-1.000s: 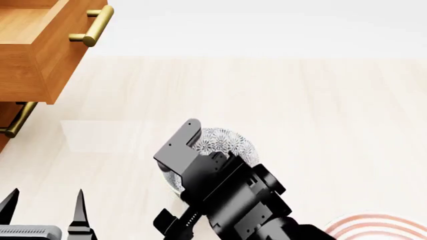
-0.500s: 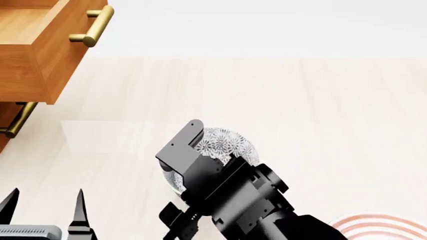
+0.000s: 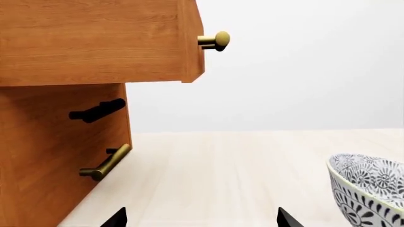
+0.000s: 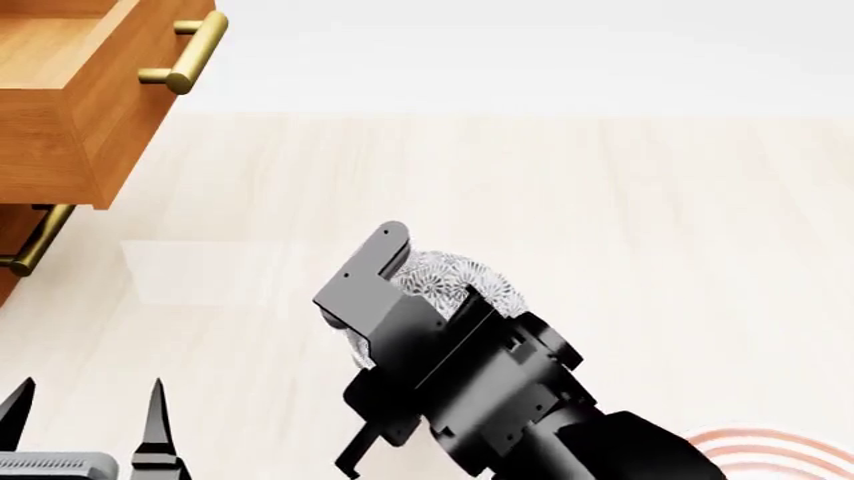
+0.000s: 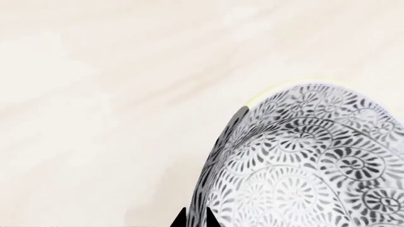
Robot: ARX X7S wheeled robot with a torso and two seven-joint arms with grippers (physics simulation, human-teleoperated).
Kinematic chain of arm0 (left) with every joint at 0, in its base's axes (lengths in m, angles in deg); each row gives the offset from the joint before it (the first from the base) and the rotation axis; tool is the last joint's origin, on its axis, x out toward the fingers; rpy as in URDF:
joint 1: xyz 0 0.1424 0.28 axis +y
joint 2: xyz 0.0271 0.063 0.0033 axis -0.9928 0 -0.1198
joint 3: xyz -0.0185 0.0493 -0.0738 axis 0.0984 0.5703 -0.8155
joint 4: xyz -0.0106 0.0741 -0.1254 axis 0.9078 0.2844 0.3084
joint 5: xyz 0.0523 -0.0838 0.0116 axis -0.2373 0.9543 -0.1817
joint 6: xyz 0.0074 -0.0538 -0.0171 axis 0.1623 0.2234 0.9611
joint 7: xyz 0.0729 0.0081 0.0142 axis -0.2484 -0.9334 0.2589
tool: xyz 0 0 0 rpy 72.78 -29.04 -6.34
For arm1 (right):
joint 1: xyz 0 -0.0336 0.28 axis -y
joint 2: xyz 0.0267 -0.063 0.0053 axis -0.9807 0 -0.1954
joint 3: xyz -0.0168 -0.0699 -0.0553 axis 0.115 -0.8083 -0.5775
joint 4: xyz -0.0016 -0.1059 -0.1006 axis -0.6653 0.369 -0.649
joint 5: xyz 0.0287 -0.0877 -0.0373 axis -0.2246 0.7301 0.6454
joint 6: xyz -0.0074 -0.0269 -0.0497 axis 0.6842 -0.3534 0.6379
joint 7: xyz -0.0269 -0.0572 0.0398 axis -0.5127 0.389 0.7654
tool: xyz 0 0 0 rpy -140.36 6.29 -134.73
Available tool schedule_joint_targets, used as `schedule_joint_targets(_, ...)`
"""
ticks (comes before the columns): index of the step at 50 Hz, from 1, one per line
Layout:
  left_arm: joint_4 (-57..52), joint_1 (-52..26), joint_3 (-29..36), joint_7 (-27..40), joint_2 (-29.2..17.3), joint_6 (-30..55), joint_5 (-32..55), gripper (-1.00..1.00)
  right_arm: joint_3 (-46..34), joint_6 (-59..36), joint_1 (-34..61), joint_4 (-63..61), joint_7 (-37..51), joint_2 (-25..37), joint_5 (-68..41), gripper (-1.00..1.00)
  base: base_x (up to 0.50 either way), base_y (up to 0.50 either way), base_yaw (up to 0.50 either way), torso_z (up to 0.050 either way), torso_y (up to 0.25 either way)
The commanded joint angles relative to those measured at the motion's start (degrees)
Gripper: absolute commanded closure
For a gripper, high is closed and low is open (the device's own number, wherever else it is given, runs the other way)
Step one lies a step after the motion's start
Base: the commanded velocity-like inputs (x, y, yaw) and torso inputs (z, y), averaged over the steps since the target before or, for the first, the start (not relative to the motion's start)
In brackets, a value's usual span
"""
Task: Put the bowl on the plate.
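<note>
The bowl [image 4: 463,274], white with a dense grey-black floral pattern, sits in the middle of the pale table and is mostly covered by my right arm [image 4: 481,390] in the head view. My right gripper [image 5: 194,220] is shut on the bowl's [image 5: 303,165] rim, one finger inside and one outside. The bowl [image 3: 369,187] also shows at the edge of the left wrist view. The plate [image 4: 771,445], white with red rings, peeks out at the near right corner, apart from the bowl. My left gripper [image 4: 88,400] is open and holds nothing at the near left, its fingertips [image 3: 118,217] wide apart.
A wooden cabinet [image 3: 57,156] stands at the far left with an open drawer [image 4: 74,100] jutting out over the table. Brass bar handles [image 4: 187,52] stick out from the drawer and from the front below it [image 4: 34,240].
My right gripper has shifted up and a little right in the head view and turned, with the bowl held in it. The left gripper has stayed put.
</note>
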Motion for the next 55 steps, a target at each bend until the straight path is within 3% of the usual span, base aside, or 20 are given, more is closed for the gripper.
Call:
schedule_joint_targets(1,-0.24,0.16,0.02,0.12,-0.19,-0.16,0.53,-1.0,-0.97,-4.69,4.48,-14.33,8.48,6.9,0.13,1.0,0.0,0.0,0.0,0.0,0.0)
schedule_joint_targets(10,-0.2,0.0,0.09,0.23,-0.36,-0.12,0.76,-1.0,-2.06,-14.33,10.26,-31.37,15.71,14.29,-0.74,1.0,0.0,0.0,0.0,0.0,0.0)
schedule_joint_targets(21,-0.32,-0.47,0.64,0.4,-0.5,0.15,0.52,-1.0,-1.75,-22.95,14.86,-43.56,20.82,19.82,-3.24,1.0,0.0,0.0,0.0,0.0,0.0)
schedule_joint_targets(55,-0.36,-1.0,1.24,0.58,-1.28,0.29,0.94,-1.0,11.19,-35.66,12.73,-71.43,43.56,43.86,-23.31,1.0,0.0,0.0,0.0,0.0,0.0)
